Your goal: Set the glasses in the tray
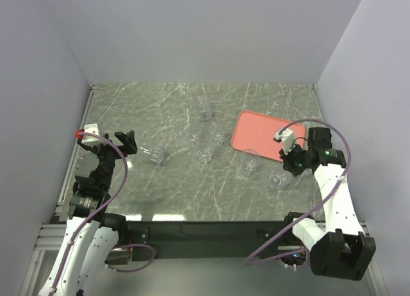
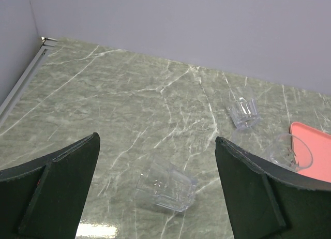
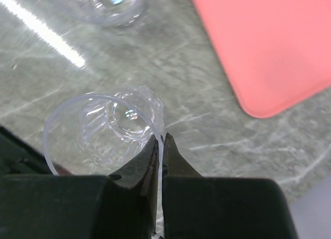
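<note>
Right jaws clamped on glass (image 3: 111,126) rim; left jaws wide apart, holding nothing.

The left arm (image 1: 96,180) is seen bent at the elbow, and the left pincer (image 2: 156,140) is held with its two fingers spread wide apart. The right arm (image 1: 333,187) is folded forward and low, and the right pincer (image 3: 161,142) is pressed shut on the rim of a glass (image 3: 98,128).

Top external: high at the near side, looking down over the whole table (image 1: 160,200).
Left wrist: raised, facing across the table toward the far wall (image 2: 181,21).
Right wrist: very close, looking steeply down.
Shared: the tray (image 1: 256,132) shows in all 3.
</note>
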Controlling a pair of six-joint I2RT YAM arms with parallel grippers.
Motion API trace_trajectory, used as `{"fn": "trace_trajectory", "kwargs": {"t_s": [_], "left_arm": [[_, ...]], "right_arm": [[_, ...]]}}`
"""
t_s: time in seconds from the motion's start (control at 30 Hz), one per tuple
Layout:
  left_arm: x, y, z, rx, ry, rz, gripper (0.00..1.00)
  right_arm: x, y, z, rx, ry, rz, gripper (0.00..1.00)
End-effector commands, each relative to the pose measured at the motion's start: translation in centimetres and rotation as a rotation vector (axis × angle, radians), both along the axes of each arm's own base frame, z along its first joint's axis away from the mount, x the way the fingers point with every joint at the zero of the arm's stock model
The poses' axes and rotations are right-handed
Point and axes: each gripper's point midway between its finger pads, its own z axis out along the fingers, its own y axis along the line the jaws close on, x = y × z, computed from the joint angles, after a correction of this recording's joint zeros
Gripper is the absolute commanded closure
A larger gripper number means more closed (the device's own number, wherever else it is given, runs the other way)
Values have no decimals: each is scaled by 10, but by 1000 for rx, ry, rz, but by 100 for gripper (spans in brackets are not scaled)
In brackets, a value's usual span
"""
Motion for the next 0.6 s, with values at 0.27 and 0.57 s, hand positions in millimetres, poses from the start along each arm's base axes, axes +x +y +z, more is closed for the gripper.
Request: {"fn": "trace_trajectory", "kwargs": {"t_s": [0.27,0.57], "left_arm": [[-2,-2,11,10,-46,-16,1],[-3,-3,12,10,-49,-19,1]], "right_arm": [[91,-45,62,80,-308,-430,100],[136,-86,80,134,-398,-805,100]]}}
